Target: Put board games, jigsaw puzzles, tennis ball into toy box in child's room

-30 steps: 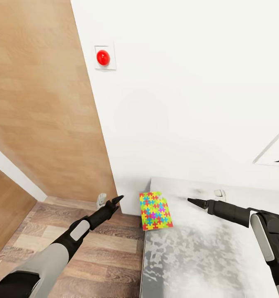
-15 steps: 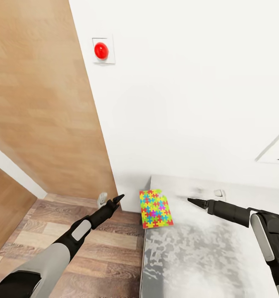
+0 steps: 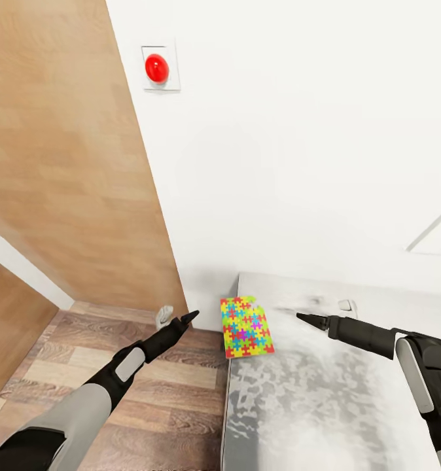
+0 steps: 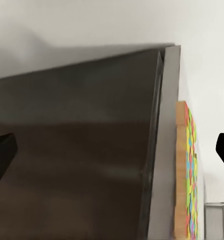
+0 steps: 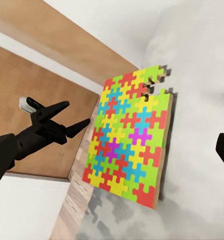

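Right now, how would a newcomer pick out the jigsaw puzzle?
Find the pale grey table against the white wall. At its far-left corner, overhanging the wood floor, lies the jigsaw puzzle, a thin flat square of interlocking yellow, pink, green, blue and orange pieces.

Both arms reach forward and slightly inward, each stretched out low in the head view. The left arm runs from grey upper sleeve to black forearm, ending in the left hand, whose fingers are spread open. The right arm enters from the lower right, its black forearm nearly level, and the right hand is likewise open. Neither hand holds anything.
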Available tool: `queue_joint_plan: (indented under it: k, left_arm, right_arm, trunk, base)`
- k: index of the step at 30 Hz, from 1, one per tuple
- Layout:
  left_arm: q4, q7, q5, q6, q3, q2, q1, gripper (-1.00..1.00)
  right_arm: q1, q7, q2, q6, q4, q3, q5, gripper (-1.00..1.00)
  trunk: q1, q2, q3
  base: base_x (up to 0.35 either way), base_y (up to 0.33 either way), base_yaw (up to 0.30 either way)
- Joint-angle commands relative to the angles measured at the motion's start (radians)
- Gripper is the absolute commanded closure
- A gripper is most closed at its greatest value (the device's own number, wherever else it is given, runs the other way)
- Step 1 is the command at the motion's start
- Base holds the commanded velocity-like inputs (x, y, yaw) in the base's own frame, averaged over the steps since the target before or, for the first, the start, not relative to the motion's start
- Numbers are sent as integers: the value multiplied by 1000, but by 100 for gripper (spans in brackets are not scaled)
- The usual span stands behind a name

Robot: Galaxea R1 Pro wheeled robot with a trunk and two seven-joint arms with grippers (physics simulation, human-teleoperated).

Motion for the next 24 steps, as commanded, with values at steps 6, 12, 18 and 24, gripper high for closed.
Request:
queue_joint_plan:
  k: [6,12,18,24]
  left_arm:
    - [0,-1,-1,6,1,0,-1,-100]
    - [0,0,-2,6,3,-1,-2,-100]
    - [0,0,-2,6,5,-2,-2,-100]
    - [0,1,-1,7,5,-8,-2,-100]
  right_arm:
    - [-1,3,0,4,0,-1,-1,-100]
    - [0,3,0,4,0,-1,-1,-100]
    - [1,4,0,4,-2,-1,-2,-100]
    - [1,4,1,4,-2,-1,-2,-100]
  trunk:
    - [0,-2,-11]
    - [0,-2,-21]
    - [0,-2,-26]
    - [0,-2,-29]
  base:
    - [0,0,0]
    - [0,0,0]
    - [0,0,0]
    - [0,0,-2]
